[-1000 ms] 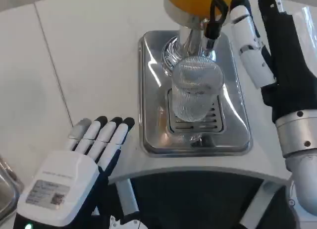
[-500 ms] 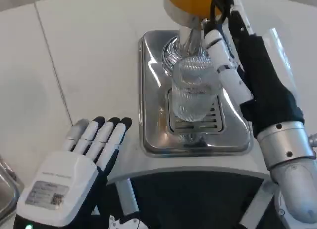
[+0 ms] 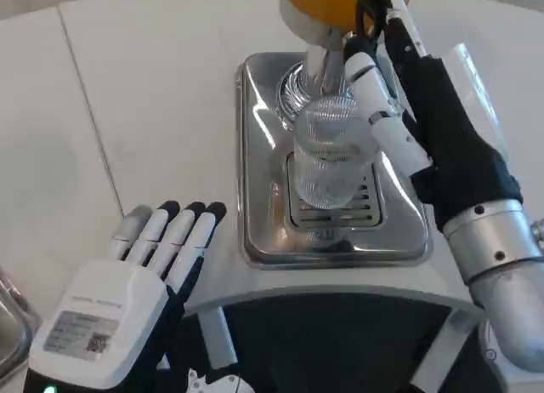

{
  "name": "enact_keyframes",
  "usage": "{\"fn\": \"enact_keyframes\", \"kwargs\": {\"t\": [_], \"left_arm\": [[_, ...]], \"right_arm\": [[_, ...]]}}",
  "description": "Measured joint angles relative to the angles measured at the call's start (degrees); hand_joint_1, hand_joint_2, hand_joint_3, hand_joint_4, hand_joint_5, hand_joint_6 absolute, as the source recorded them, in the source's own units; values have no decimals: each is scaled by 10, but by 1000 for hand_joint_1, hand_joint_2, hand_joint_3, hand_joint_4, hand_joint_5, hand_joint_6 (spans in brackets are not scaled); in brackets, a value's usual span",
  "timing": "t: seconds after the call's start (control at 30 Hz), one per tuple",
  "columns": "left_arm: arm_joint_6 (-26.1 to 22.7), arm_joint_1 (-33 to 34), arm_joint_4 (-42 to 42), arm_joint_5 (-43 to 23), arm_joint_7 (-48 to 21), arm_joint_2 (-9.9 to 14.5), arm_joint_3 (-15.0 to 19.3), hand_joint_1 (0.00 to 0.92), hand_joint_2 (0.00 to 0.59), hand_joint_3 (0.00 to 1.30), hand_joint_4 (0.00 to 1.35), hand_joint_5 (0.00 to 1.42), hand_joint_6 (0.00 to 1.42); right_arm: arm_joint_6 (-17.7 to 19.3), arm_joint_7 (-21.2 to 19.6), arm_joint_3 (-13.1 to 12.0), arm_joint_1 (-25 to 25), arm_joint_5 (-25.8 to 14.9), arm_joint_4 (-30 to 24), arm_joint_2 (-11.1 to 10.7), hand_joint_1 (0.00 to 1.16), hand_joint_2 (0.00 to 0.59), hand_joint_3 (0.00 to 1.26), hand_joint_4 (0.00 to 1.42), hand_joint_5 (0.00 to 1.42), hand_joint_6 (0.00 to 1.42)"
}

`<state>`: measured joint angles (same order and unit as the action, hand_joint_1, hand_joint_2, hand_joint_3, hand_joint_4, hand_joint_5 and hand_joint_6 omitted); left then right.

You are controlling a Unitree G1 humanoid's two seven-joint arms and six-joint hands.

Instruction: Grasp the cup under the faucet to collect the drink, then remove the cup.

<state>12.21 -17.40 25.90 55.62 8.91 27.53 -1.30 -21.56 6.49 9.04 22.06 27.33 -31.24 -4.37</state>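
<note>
We are working at the white bench [image 3: 153, 95], where the steel drip tray [image 3: 255, 155] is sitting under the orange dispenser [image 3: 327, 2] to catch spills. The ribbed clear cup [image 3: 330, 155] is standing upright on the tray's grate, directly below the faucet [image 3: 319, 65], ready to fill. Our right hand [image 3: 399, 112] is up at the dispenser's black tap handle, above the cup; whether it is gripping we cannot tell. Our left hand [image 3: 127, 282] is held still in the air and holding nothing.

Place: likely a lab mock-up of a drinks counter
Signs: orange juice dispenser [image 3: 336, 3] on steel drip tray [image 3: 263, 163], bare white table [image 3: 153, 87]
</note>
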Motion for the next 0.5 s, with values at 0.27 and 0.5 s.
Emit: {"fn": "enact_keyframes", "kwargs": {"t": [0.27, 0.5], "left_arm": [[0, 0, 0, 0, 0, -5, -2, 0, 42, 0, 0, 0, 0], [0, 4, 0, 0, 0, -7, -3, 0, 43, 0, 0, 0, 0]], "right_arm": [[-35, 41, 13, 28, 31, -8, -38, 0, 537, 29, 0, 0, 0], [-49, 89, 33, 46, 72, -14, -81, 0, 539, 58, 0, 0, 0]]}}
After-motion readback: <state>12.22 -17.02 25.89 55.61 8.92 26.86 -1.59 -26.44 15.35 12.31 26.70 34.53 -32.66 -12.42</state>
